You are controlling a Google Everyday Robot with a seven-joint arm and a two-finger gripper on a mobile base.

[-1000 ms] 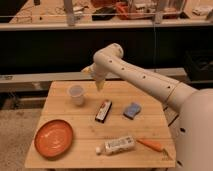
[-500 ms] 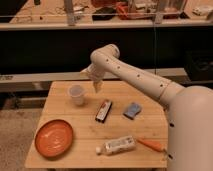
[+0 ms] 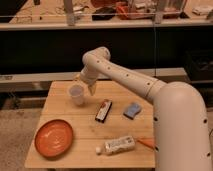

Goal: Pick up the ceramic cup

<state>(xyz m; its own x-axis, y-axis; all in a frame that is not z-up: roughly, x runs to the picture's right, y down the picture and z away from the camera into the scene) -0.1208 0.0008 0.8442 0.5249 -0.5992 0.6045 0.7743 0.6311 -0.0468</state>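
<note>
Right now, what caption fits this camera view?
The gripper hangs close beside the ceramic cup on a wooden table, orange plate nearby.

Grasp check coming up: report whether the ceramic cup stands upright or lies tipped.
Upright: the ceramic cup stands on the wooden table, rim facing up. The pincer hangs close beside it.

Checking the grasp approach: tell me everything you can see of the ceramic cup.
The ceramic cup is small, white and handleless, tapering slightly to its base, with a wide round rim. It stands upright on the wooden table, near the back left corner as the camera sees it. The gripper hangs close beside its rim on the right; contact cannot be told.
</note>
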